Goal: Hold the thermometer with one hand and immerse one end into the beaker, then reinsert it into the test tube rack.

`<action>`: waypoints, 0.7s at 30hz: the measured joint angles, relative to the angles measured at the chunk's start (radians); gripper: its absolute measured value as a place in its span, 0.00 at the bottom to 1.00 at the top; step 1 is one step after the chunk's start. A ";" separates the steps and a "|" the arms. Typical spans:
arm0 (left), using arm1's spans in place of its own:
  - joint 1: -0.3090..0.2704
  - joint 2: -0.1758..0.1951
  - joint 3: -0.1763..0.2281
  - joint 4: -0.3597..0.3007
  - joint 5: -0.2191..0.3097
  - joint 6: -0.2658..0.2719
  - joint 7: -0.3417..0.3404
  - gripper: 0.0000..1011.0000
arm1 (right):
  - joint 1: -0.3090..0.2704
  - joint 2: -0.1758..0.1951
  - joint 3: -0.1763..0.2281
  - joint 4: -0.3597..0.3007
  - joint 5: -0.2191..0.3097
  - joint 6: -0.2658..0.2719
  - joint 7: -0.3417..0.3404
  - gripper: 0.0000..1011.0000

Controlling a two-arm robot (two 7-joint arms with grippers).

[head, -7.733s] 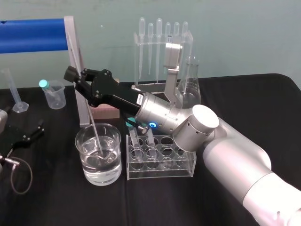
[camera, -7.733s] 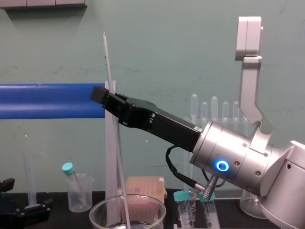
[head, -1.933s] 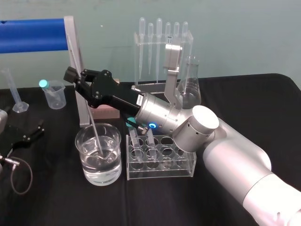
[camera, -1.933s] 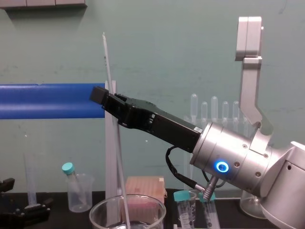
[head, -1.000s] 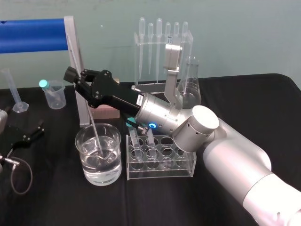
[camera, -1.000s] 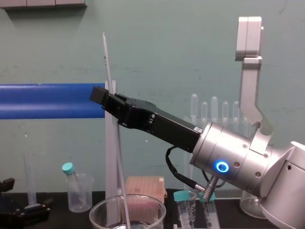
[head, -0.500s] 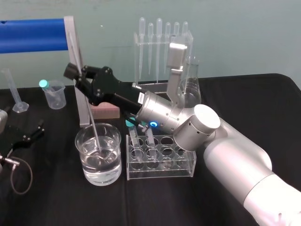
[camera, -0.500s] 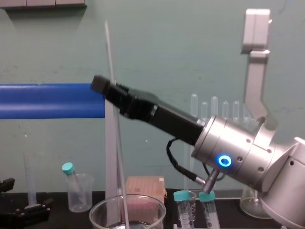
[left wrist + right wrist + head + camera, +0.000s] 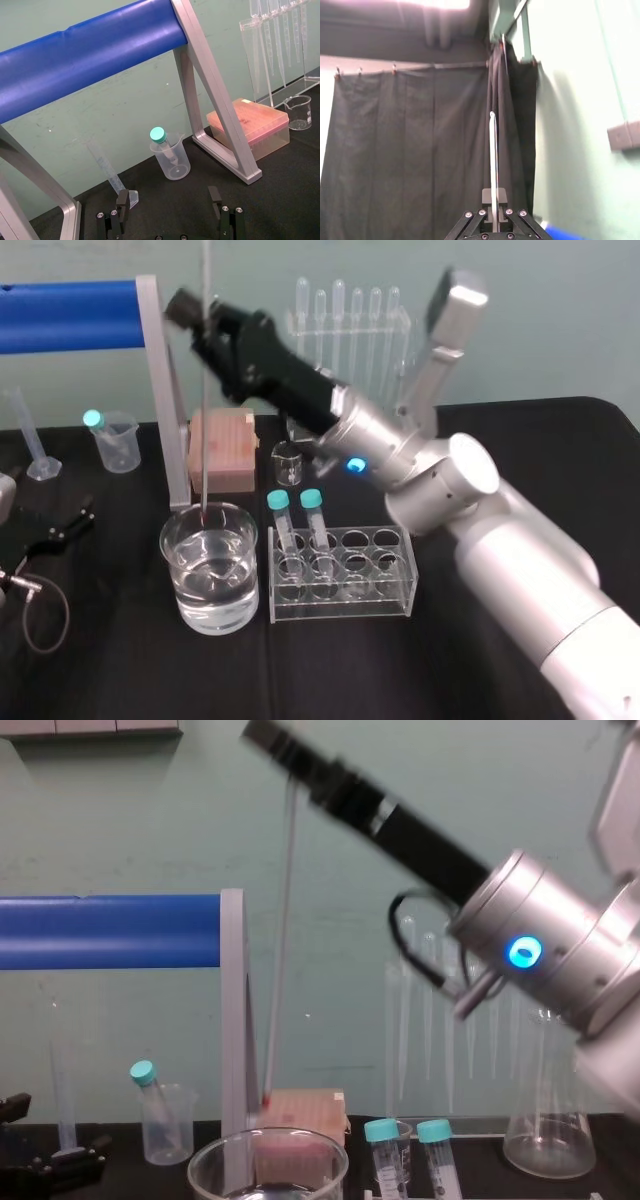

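Note:
My right gripper (image 9: 203, 312) is raised high over the left of the table and shut on the thermometer (image 9: 205, 410), a long thin whitish rod that hangs nearly upright. In the chest view the thermometer (image 9: 280, 940) ends in a red tip just above the rim of the beaker (image 9: 268, 1160). The beaker (image 9: 210, 565) is a wide clear glass holding water. Right of it stands the clear test tube rack (image 9: 385, 580) with two teal-capped tubes (image 9: 280, 505). The right wrist view shows the thermometer (image 9: 492, 160) rising from between the fingers. My left gripper (image 9: 170, 220) rests open at the table's left side.
A blue bar on a silver frame (image 9: 70, 315) stands behind and to the left of the beaker. A pink tip box (image 9: 225, 450), a small glass cup (image 9: 288, 462), a plastic cup with a capped tube (image 9: 112, 440), a graduated cylinder (image 9: 30, 435), a pipette stand (image 9: 345, 330) and a conical flask (image 9: 548, 1120) stand behind.
My right gripper has risen and swung the thermometer from a slant to nearly upright. Its lower end has come up out of the water to just above the beaker's rim.

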 joint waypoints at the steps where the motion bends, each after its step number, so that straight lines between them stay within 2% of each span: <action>1: 0.000 0.000 0.000 0.000 0.000 0.000 0.000 1.00 | -0.002 0.008 0.012 -0.026 0.012 -0.007 0.000 0.05; 2: 0.000 0.000 0.000 0.000 0.000 0.000 0.000 1.00 | -0.002 0.008 0.012 -0.026 0.012 -0.007 0.000 0.05; 5: 0.000 0.000 0.000 0.000 0.000 0.000 0.000 1.00 | -0.012 0.034 0.037 -0.088 0.026 -0.024 -0.011 0.05; 8: 0.000 0.000 0.000 0.000 0.000 0.000 0.000 1.00 | -0.036 0.085 0.072 -0.169 0.015 -0.046 -0.065 0.05; 9: 0.000 0.000 0.000 0.000 0.000 0.000 0.000 1.00 | -0.036 0.085 0.072 -0.169 0.015 -0.046 -0.065 0.05; 14: 0.000 0.000 0.000 0.000 0.000 0.000 0.000 1.00 | -0.114 0.182 0.138 -0.292 -0.040 -0.064 -0.186 0.05; 15: 0.000 0.000 0.000 0.000 0.000 0.000 0.000 1.00 | -0.114 0.182 0.138 -0.292 -0.040 -0.064 -0.186 0.06; 19: 0.000 0.000 0.000 0.000 0.000 0.000 0.000 1.00 | -0.190 0.239 0.186 -0.357 -0.071 -0.065 -0.254 0.05; 21: 0.000 0.000 0.000 0.000 0.000 0.000 0.000 1.00 | -0.215 0.254 0.202 -0.375 -0.080 -0.065 -0.273 0.05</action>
